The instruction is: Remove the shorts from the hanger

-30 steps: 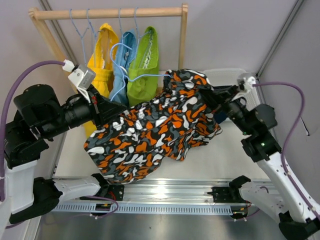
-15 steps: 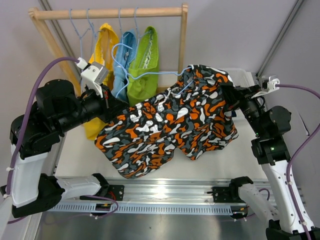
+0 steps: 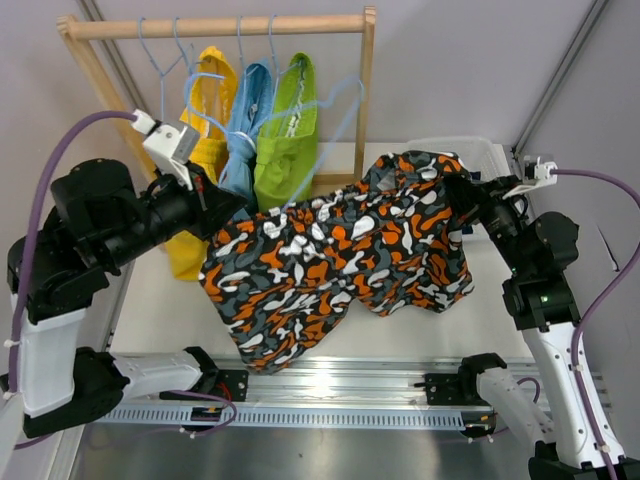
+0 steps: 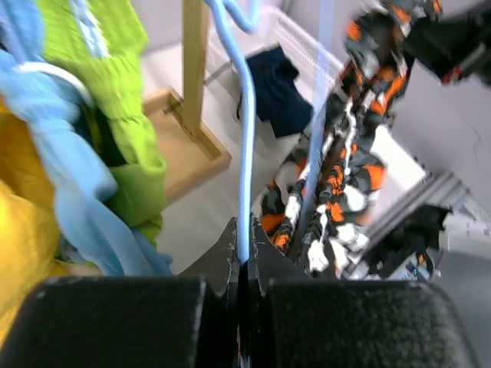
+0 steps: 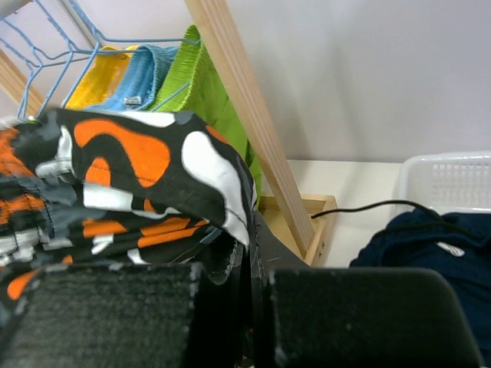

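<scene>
Left pincer (image 4: 244, 262) clamps the blue hanger (image 4: 245, 153); my right pincer (image 5: 249, 257) grips the patterned shorts (image 3: 330, 250), arms spread before the rack (image 3: 368, 100).

Top view high, looking down; 2 wrist views close, all sharing patterned shorts (image 3: 340, 260).

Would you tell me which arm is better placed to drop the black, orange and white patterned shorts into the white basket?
Probably the right: the right hand is shut on the black, orange and white patterned shorts, beside the white plastic basket. The left hand pinches the light blue wire hanger.
</scene>
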{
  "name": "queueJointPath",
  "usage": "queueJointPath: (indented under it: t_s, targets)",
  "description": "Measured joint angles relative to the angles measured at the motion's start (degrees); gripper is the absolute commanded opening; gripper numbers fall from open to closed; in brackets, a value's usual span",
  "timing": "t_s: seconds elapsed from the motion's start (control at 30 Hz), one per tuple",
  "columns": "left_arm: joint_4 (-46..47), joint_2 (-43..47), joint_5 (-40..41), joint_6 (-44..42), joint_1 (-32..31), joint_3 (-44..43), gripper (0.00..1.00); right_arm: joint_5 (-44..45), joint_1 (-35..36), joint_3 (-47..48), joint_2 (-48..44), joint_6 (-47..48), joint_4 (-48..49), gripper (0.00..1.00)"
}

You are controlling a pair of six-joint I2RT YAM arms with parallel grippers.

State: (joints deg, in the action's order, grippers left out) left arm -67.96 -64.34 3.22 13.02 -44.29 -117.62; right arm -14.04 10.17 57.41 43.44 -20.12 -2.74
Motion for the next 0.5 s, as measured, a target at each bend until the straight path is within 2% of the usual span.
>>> queueJointPath:
  t_s: [0.2,0.33,0.43,0.5]
  targets:
    - [2.93,0.7,3.41,0.07,0.0,-2.97,0.0,-1.16,-0.68,-0.63,-1.44,-1.03,-1.25,0.0]
    - [5.95,1.01,4.35,0.02,0.0,-2.73,0.0,-8.04,-0.31,-2.91,-2.43,-2.75,1.68,0.0]
    - [8.61,0.63,4.76,-0.02,0.0,-1.88,0.0,-12.9,5.07,-3.08,-1.46,-2.8,3.48,0.0]
    - [10.43,-0.15,5.31,-0.15,0.0,-1.97,0.0,-13.53,13.4,-0.87,0.48,-0.35,1.6,0.0]
